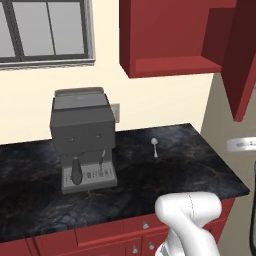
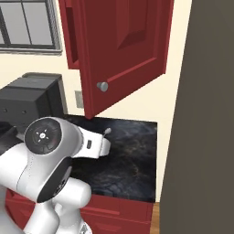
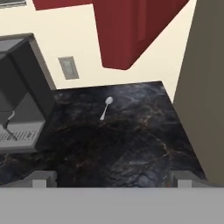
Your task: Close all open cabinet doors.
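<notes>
Your claw [image 3: 109, 181] hangs low over the dark counter [image 3: 131, 140], fingers spread, gripping nothing (a spoon [image 3: 106, 107] lies ahead). Up right, the cabinet door [image 2: 123, 50] swings wide, knob [image 2: 102, 86] outward, so reach up and push.

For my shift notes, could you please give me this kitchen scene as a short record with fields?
cabinet door: swung open, round silver knob near its lower edge
gripper: open, holding nothing, above the counter
counter: dark stone
spoon: lying flat on the counter, right of the coffee machine
coffee machine: grey, standing against the wall below the window
wall socket: right of the coffee machine
task status: door not yet closed
</notes>
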You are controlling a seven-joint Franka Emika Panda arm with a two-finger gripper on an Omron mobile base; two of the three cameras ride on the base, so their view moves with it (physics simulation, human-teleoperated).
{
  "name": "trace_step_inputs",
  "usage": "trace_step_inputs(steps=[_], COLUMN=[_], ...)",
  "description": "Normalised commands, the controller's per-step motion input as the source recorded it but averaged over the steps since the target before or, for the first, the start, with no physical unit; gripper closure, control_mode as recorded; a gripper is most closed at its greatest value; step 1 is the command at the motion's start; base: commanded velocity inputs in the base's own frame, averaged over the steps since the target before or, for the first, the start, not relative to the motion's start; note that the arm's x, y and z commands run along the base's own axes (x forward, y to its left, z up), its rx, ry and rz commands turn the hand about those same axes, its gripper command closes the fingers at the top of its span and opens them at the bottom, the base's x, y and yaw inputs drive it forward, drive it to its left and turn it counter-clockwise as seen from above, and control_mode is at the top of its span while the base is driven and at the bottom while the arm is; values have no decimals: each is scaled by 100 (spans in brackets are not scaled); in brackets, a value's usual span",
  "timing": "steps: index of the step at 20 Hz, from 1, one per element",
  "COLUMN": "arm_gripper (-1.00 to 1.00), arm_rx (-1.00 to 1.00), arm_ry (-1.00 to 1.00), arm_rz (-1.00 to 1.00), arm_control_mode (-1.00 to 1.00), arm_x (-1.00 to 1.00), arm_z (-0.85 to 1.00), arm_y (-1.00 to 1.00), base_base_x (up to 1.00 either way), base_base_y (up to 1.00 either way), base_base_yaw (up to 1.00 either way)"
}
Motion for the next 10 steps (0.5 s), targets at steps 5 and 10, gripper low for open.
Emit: trace_step_inputs(steps=[5, 10], arm_gripper=[-100, -100], arm_rx=[0, 1], arm_ry=[-10, -5], arm_rz=[-4, -2], arm_control_mode=[-100, -100], arm_x=[-5, 0], arm_z=[0, 5], arm_y=[-31, -22], base_base_x=[0, 0], base_base_y=[0, 0], base_base_yaw=[0, 0])
